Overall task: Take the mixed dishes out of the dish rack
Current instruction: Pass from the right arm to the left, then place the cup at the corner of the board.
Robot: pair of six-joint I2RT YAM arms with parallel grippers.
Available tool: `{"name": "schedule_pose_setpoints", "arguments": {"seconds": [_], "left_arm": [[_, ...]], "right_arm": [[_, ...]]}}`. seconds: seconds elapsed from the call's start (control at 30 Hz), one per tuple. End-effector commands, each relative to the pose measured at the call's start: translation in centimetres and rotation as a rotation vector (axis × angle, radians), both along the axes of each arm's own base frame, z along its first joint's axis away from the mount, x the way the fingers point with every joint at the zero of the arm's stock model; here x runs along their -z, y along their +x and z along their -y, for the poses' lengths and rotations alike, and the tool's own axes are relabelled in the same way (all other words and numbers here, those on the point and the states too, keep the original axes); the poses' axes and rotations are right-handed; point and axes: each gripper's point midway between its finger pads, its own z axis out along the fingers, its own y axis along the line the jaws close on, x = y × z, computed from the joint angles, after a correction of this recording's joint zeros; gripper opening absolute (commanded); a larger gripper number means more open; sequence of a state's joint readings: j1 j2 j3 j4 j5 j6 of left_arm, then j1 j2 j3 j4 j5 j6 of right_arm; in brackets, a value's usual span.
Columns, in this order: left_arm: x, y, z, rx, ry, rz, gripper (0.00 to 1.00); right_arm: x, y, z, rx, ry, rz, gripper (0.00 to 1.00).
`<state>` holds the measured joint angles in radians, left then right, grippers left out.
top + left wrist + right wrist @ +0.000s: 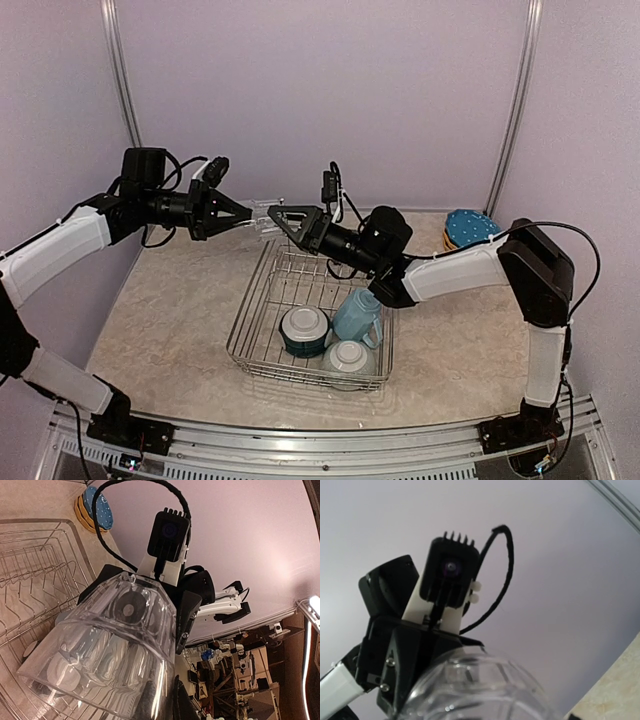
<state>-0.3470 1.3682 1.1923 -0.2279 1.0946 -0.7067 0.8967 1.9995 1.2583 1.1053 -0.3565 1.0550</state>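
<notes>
A clear glass (262,218) hangs in the air above the far end of the dish rack (262,290), held between both arms. My left gripper (245,216) is shut on its rim wall, with one finger inside the glass (110,650). My right gripper (279,217) clasps the glass's base from the other side. The rack holds a light blue mug (357,315) on its side, a teal bowl and a white bowl (304,330) (348,357). A blue plate (470,226) lies on yellow-orange plates at the back right of the table.
The rack's wire prongs (40,570) show below the glass in the left wrist view, with the plate stack (95,510) beyond. Purple walls with metal posts close in the table on three sides.
</notes>
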Motion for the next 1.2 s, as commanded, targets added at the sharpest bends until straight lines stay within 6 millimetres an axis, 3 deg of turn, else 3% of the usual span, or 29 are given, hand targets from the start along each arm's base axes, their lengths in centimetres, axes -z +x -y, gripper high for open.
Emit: {"name": "schedule_pose_setpoints", "arguments": {"seconds": [0.0, 0.37, 0.53, 0.67, 0.8, 1.0, 1.17], "left_arm": [[0.1, 1.5, -1.5, -0.122, 0.087, 0.064, 0.02], [-0.9, 2.3, -3.5, -0.203, 0.107, 0.121, 0.00], [-0.5, 3.3, -5.3, -0.320, 0.190, 0.152, 0.00], [1.4, 5.5, -8.7, -0.517, 0.388, 0.131, 0.00], [4.3, 8.0, -13.8, -0.757, 0.603, 0.029, 0.00], [7.9, 9.8, -18.5, -0.918, 0.759, -0.180, 0.00], [10.5, 10.2, -23.0, -1.082, 0.928, -0.296, 0.00]], "right_arm": [[1.2, 0.0, 0.6, 0.052, -0.052, -0.009, 0.53], [2.2, 0.6, 2.0, 0.083, -0.106, -0.011, 0.91], [3.2, 1.2, 3.3, 0.120, -0.172, -0.017, 0.96], [3.9, 1.5, 4.1, 0.173, -0.272, -0.005, 0.95], [4.4, 2.0, 4.6, 0.221, -0.385, 0.018, 0.96], [5.0, 2.7, 5.1, 0.290, -0.546, 0.047, 0.96], [5.7, 2.5, 4.8, 0.320, -0.676, 0.086, 0.96]]}}
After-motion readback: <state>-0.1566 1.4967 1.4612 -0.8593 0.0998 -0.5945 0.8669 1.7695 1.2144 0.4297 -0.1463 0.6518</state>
